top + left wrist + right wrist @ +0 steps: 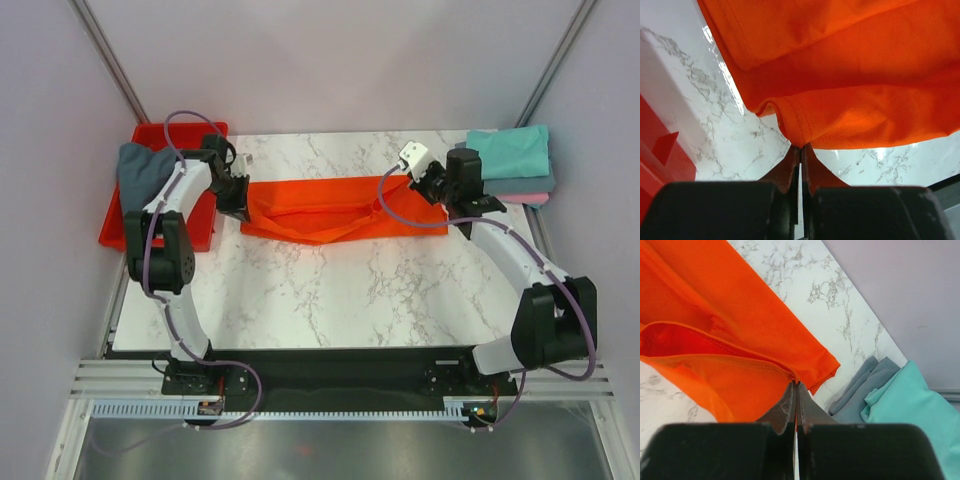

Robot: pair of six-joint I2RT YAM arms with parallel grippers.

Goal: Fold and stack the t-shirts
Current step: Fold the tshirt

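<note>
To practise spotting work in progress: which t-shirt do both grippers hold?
The orange-red t-shirt, pinched by the left gripper and the right gripper. The teal t-shirt tops the folded far-right stack; the slate t-shirt lies bunched in the red tray.

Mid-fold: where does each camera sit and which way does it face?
Top external: above, behind the bases, looking down at the marble table; left arm and right arm show, gripping the orange t-shirt.
Left wrist: on that arm, facing along its shut jaws at the hem, red tray at left.
Right wrist: likewise, along its shut jaws toward the orange t-shirt, teal t-shirt at right.
All share the orange t-shirt.
</note>
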